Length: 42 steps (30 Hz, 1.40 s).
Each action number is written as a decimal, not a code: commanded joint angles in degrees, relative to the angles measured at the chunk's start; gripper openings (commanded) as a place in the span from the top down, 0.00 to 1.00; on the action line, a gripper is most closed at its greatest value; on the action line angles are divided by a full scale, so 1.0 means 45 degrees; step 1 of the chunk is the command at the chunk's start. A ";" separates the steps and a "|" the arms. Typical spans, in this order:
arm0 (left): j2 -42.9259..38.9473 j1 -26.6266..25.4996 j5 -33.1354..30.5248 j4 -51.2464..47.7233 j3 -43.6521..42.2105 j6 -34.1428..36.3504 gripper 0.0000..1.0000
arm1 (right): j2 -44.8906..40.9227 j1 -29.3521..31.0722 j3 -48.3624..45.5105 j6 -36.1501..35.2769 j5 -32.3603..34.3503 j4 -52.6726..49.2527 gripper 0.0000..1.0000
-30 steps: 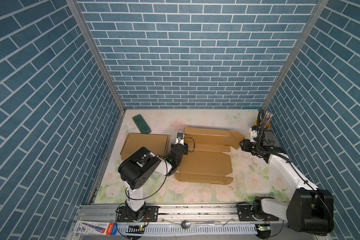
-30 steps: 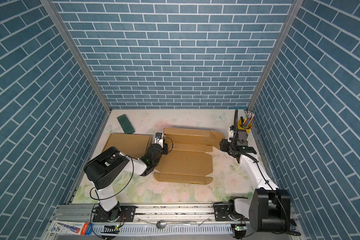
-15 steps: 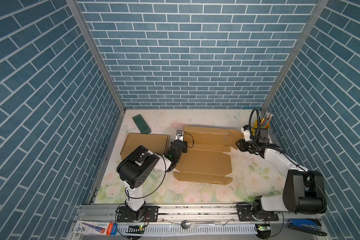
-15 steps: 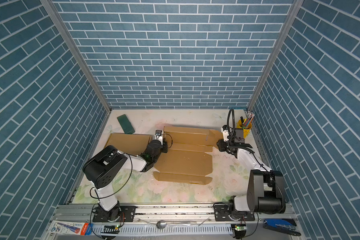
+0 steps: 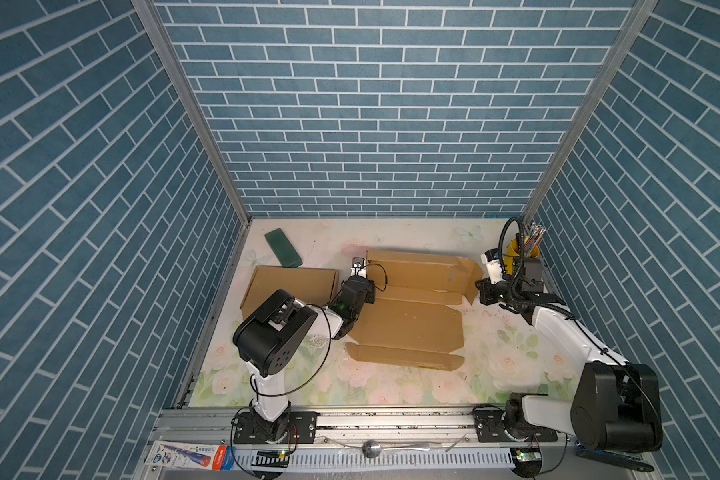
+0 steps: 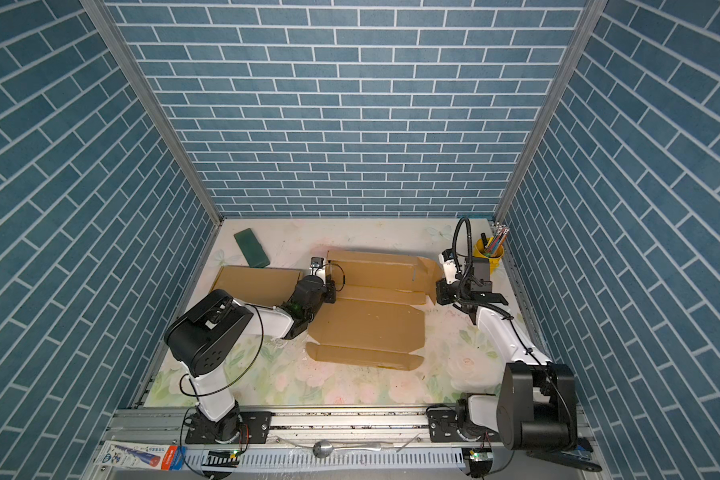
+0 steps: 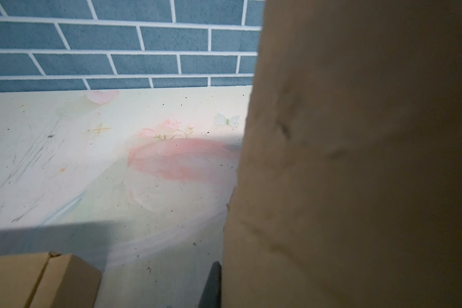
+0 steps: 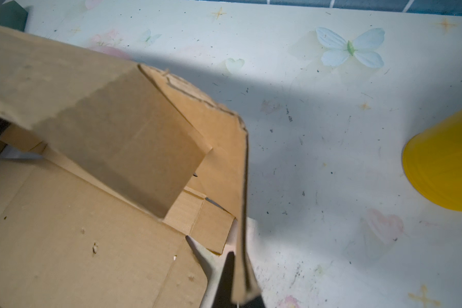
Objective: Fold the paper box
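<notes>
Right wrist view alone shows right gripper [image 8: 236,260] pinching box [image 8: 64,226] edge. Left gripper [image 5: 360,269], at box's opposite end, apparently clamps cardboard. Right gripper stood wider a second ago.

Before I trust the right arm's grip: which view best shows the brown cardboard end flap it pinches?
The right wrist view: the brown cardboard end flap is close, edge-on, pinched by the right gripper. Both top views show the flap small beside that gripper. The left wrist view misses it.

A dark green slab [image 5: 283,248], perhaps a sponge, lies back left on the floral desk [image 5: 391,384]. A yellow cup [image 6: 488,252] of pencils [image 6: 499,237] stands back right.
</notes>
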 commanded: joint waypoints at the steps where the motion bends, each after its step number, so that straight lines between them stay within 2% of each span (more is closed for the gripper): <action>1: -0.0162 0.0048 -0.0426 -0.0580 -0.0063 0.0441 1.00 | -0.0935 0.0272 -0.0229 0.0193 -0.0486 -0.0671 1.00; 11: -0.0103 0.0053 -0.0543 -0.0063 -0.0261 0.0224 1.00 | -0.2281 0.1145 -0.0865 0.2462 -0.1920 -0.1250 1.00; 15: -0.0059 -0.0005 -0.0402 0.0137 -0.0300 0.0245 1.00 | -0.2033 0.2289 -0.1287 0.3449 -0.1288 0.0058 1.00; 19: -0.0082 -0.0103 -0.0351 0.0118 -0.0279 0.0302 1.00 | -0.1137 0.3323 -0.1483 0.3547 -0.0054 0.1008 1.00; 22: -0.0239 -0.0104 -0.0377 0.0104 -0.0372 0.0275 1.00 | -0.0675 0.3410 -0.1921 0.3530 0.0387 0.1801 0.93; 27: -0.0289 -0.0103 -0.0291 0.0186 -0.0378 0.0284 1.00 | -0.0438 0.3393 -0.1878 0.3219 0.0036 0.1901 0.83; 33: -0.0340 -0.0103 -0.0370 0.0128 -0.0368 0.0425 1.00 | -0.1011 0.2796 -0.0680 0.2759 -0.0807 -0.0581 0.63; 37: -0.0321 -0.0103 -0.0389 0.0099 -0.0623 0.0458 1.00 | -0.1635 0.1565 -0.0021 0.2937 -0.2130 -0.1880 0.58; 42: -0.0278 -0.0092 -0.0321 -0.0028 -0.0525 0.0478 1.00 | -0.2301 0.0470 0.1160 0.2924 -0.3029 -0.3118 0.56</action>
